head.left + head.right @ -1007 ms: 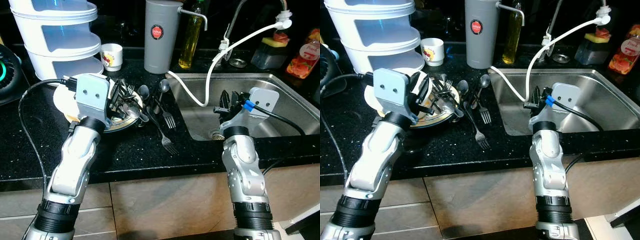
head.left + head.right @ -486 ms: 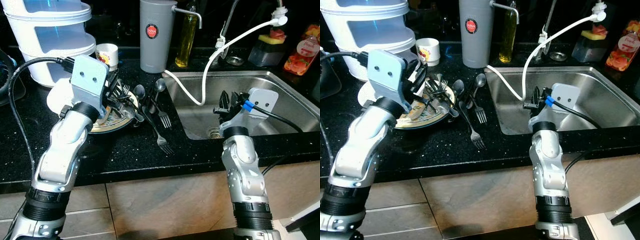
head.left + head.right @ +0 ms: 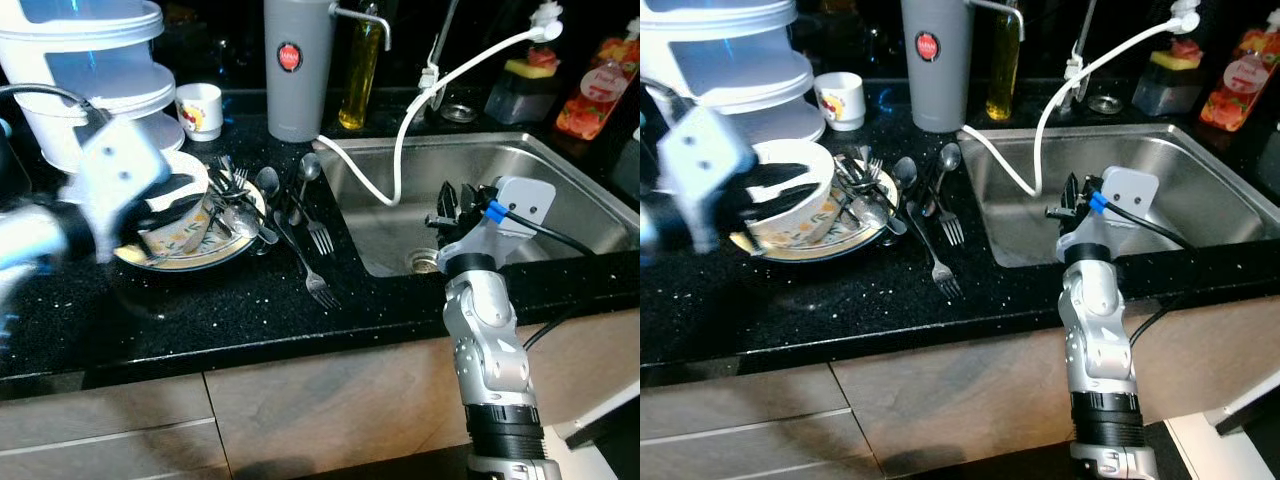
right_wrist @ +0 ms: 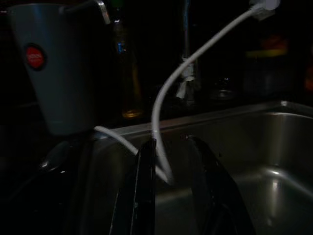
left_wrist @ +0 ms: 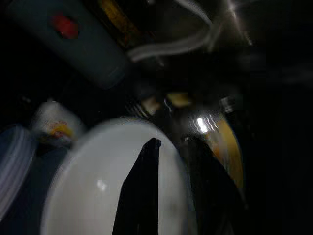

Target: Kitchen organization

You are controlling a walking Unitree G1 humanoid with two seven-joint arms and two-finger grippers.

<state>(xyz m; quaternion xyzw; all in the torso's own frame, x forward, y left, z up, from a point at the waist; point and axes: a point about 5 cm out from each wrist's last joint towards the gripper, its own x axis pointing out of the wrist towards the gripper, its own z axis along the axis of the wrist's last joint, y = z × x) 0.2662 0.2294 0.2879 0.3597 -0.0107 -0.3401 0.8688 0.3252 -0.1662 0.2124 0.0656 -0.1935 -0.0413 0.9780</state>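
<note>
Item: left gripper, motion-blurred, over the yellow-rimmed patterned plate on the black speckled countertop. Its two black fingers straddled the rim of a white ceramic bowl, one inside and one outside, not closed on the wall; a rim pinch suits a bowl too wide to span. The bowl sat tilted on the plate.

Item: loose metal cutlery, forks and spoons, partly heaped on the plate, partly spilled onto the countertop toward the stainless steel sink. Judged to be awaiting sorting.

Item: right gripper, held over the sink basin, fingers slightly apart with nothing between them, probably parked clear of the work.

Item: white flexible hose, draped from the tap area into the sink basin.

Item: tall grey canister with red badge, yellow oil bottle, small white printed cup and stacked white plastic tubs, ranged along the back of the countertop.
</note>
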